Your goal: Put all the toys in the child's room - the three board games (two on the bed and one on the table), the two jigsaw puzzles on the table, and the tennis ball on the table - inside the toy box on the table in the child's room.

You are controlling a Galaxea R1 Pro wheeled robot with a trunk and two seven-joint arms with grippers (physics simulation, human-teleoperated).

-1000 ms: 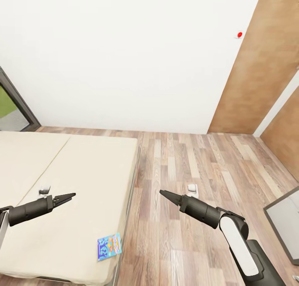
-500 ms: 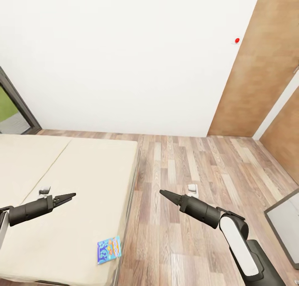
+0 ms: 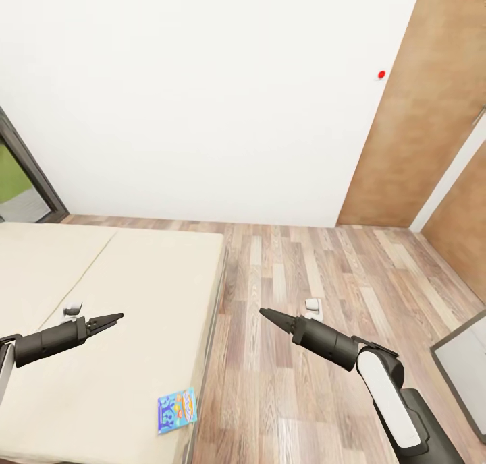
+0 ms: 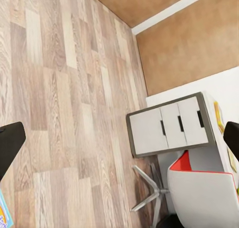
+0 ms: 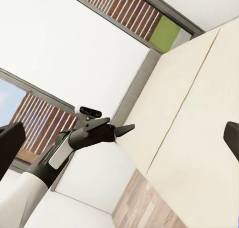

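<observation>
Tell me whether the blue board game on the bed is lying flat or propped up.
Lying flat. The blue board game rests face up on the beige bed, near its edge by the floor, with no gripper touching it.

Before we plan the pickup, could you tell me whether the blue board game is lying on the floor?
No, the blue board game lies flat on the beige bed, near its edge beside the wood floor.
</observation>
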